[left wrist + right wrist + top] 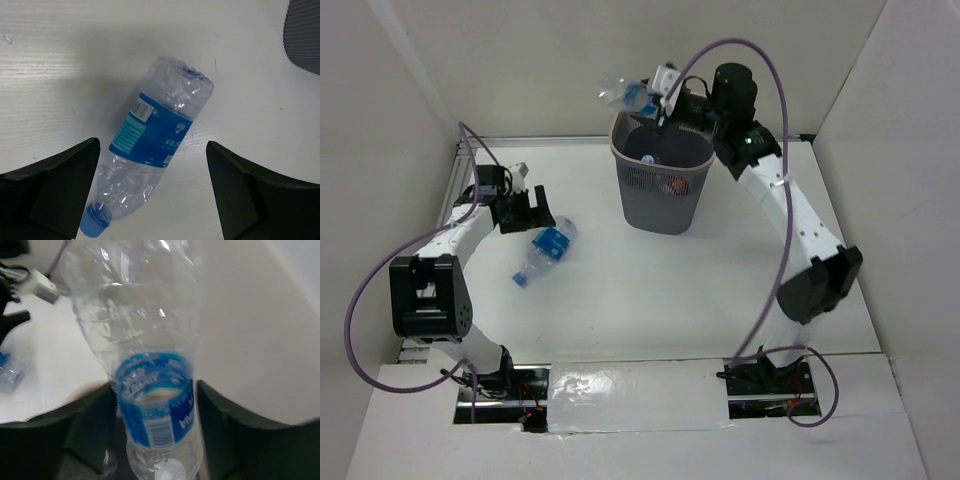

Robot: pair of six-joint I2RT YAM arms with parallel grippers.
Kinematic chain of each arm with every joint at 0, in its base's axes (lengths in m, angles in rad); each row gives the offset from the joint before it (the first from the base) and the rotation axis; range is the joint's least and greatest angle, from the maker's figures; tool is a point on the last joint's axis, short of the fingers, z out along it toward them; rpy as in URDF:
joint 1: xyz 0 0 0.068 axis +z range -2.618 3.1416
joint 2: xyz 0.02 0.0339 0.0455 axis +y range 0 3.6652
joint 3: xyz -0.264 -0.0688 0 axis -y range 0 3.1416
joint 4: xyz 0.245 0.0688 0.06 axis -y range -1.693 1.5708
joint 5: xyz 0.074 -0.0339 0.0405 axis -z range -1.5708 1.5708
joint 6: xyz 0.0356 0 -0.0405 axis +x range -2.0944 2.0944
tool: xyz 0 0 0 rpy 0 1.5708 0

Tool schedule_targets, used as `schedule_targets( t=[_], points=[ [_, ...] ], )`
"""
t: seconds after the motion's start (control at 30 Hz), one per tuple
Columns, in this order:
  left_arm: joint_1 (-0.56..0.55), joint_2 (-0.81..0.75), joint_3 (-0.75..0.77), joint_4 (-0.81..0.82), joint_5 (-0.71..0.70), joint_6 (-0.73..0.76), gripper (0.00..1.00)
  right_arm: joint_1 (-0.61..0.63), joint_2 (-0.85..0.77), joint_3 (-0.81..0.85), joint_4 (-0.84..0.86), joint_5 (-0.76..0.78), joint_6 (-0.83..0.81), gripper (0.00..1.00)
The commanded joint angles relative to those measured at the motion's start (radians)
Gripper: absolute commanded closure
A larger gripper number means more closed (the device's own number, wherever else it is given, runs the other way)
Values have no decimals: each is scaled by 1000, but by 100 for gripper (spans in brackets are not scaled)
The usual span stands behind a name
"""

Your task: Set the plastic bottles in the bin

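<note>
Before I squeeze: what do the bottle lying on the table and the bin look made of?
Lying bottle: thin clear plastic, glossy; dents, creases and bright highlights show it. Its blue label looks like printed film. Bin: dark grey mesh wall, metal or stiff plastic, cannot tell which; pale rim looks matte.

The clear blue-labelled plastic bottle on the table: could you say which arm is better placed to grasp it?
Left: its open gripper hovers over that bottle; the right gripper holds another clear bottle at the grey mesh bin.
</note>
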Motion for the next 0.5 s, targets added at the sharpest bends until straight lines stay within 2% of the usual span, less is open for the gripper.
schedule_targets(
  t=[0.0, 0.03, 0.07, 0.13, 0.2, 0.37, 0.47],
  points=[
    [-13, 56, 67, -20, 14, 76, 0, -69, 142, 193, -103, 16, 87, 17],
    [-28, 73, 78, -31, 14, 88, 0, -69, 173, 244, -201, 16, 87, 2],
    [-28, 89, 98, -50, -4, 108, 0, -83, 199, 287, -238, 16, 120, 0],
    [-76, 130, 107, -60, -15, 128, 0, -106, 216, 330, -271, -5, 154, 0],
    [-117, 159, 139, -84, -46, 151, 0, -128, 190, 279, -231, -15, 197, 0],
    [-183, 299, 187, -123, -136, 172, 0, -175, 12, 67, -91, -36, 246, 0],
    [-202, 355, 208, -147, -172, 172, 7, -233, -52, 42, -70, -83, 317, 0]
  ],
)
